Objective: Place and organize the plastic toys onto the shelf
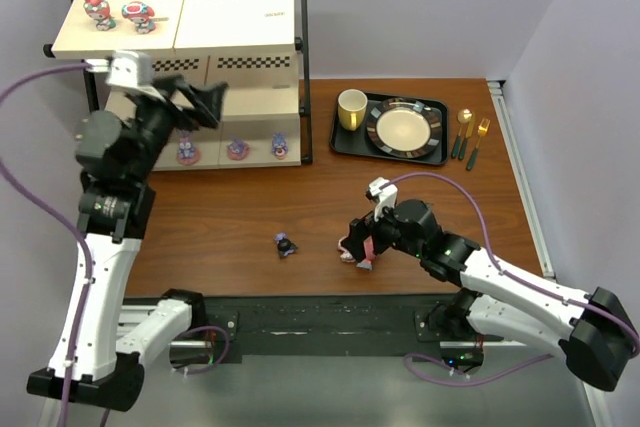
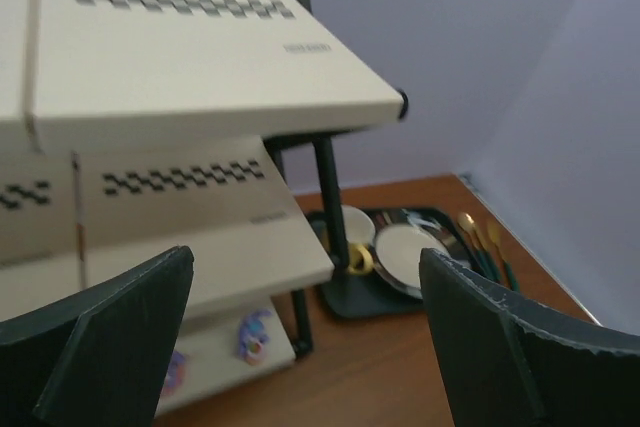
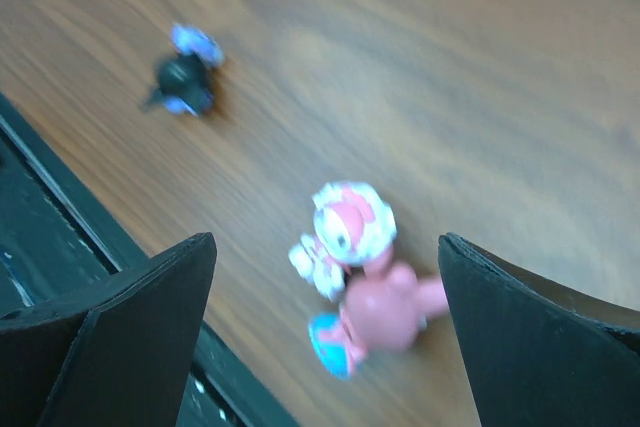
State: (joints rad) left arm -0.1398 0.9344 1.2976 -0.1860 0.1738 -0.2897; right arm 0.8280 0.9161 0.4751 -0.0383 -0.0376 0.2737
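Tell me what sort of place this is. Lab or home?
Most likely a robot lab bench, not a home. A left arm and right arm are bolted at the edge of a wooden table, plain walls box it in, and the shelf and toys look staged.

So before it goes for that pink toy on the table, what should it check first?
1. Right gripper open: ok.
2. Pink toy lined up between the jaws: ok, as the wrist view shows it.
3. Pink toy standing upright: no, it is lying down.
4. Dark toy out of the way: ok, it lies apart to one side.
5. Left gripper open and empty: ok, it is up by the shelf.
6. Room on the shelf: ok, the right half of the top board is bare.
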